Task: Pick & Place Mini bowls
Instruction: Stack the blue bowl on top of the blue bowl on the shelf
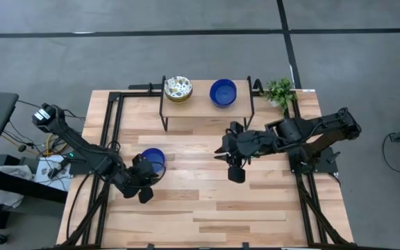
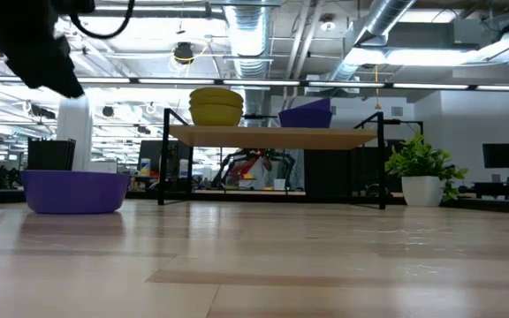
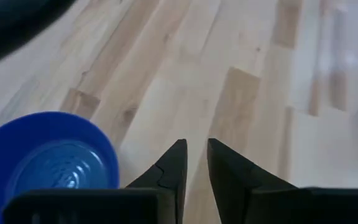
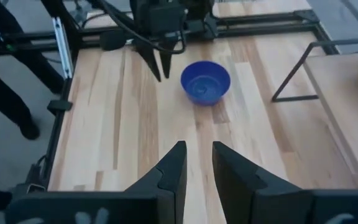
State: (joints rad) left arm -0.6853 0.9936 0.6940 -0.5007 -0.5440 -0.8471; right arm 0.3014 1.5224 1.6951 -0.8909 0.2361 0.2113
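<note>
The pale plank wood desk looks smooth and satin; the round blue glazed bowl shines glossy.

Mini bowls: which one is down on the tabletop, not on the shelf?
The glossy blue bowl beside the left gripper sits on the wooden tabletop. The other blue bowl and the cream floral bowl stand on the raised wooden shelf.

The right end effector hangs empty above the pale wooden plank surface, fingers slightly parted. Ahead sits a glossy blue round bowl; the left end effector is just beside it.
</note>
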